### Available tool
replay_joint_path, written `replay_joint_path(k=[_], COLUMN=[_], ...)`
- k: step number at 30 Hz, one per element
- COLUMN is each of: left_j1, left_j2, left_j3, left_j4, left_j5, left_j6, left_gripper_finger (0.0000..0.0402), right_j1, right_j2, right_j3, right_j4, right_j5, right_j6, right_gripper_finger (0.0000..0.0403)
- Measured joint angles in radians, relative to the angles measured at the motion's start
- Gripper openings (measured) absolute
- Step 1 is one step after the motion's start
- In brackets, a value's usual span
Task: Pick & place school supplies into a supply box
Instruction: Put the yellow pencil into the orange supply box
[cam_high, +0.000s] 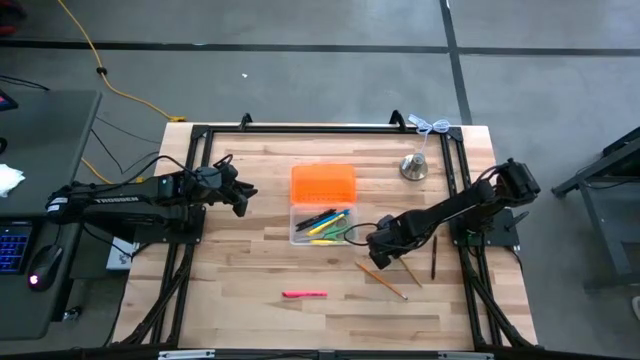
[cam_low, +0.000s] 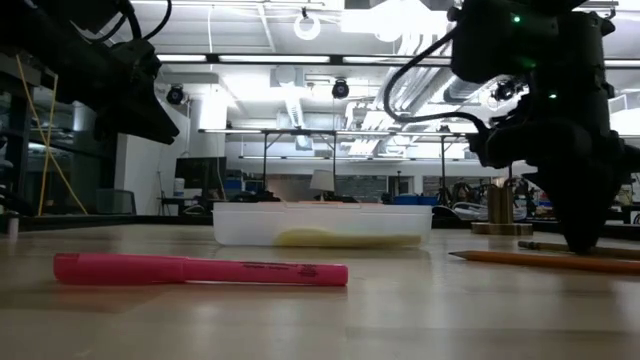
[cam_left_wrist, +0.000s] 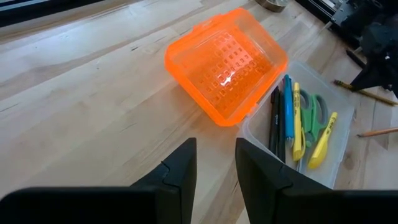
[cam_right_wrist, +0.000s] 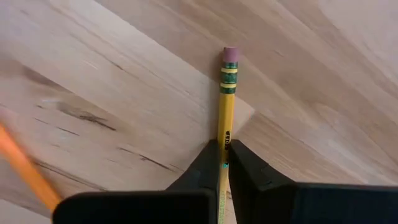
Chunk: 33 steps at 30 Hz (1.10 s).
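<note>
On the light wood table (cam_high: 250, 260), a yellow pencil (cam_right_wrist: 224, 106) is pinched by the right gripper (cam_high: 383, 252) beside the supply box (cam_high: 322, 222). The left gripper (cam_left_wrist: 214, 171) is held slightly apart. A workshop with ceiling lights is seen behind.

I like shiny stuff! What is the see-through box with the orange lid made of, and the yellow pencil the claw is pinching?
The clear supply box with its orange lid looks like glossy plastic: light passes through, with bright glints on the gridded lid. The yellow pencil in the right gripper looks like painted wood, with a green-banded, probably metal collar and pink rubber eraser.
</note>
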Motion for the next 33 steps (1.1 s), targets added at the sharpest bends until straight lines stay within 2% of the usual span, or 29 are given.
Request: replay_joint_path(k=[12, 20, 33], left_j1=[0.000, 0.000, 0.000], left_j2=[0.000, 0.000, 0.000], left_j3=[0.000, 0.000, 0.000], left_j4=[0.001, 0.000, 0.000], left_j5=[0.000, 0.007, 0.009], left_j6=[0.000, -0.001, -0.001], left_gripper_finger=[0.0140, 0.0140, 0.0140], right_j1=[-0.020, -0.058, -0.085], right_j2=[0.001, 0.000, -0.002], right_j3=[0.109, 0.227, 0.498], right_j4=[-0.007, -0.130, -0.315], right_j5=[0.025, 0.060, 0.152], right_j6=[-0.085, -0.188, -0.351], right_gripper_finger=[0.0001, 0.0002, 0.0002])
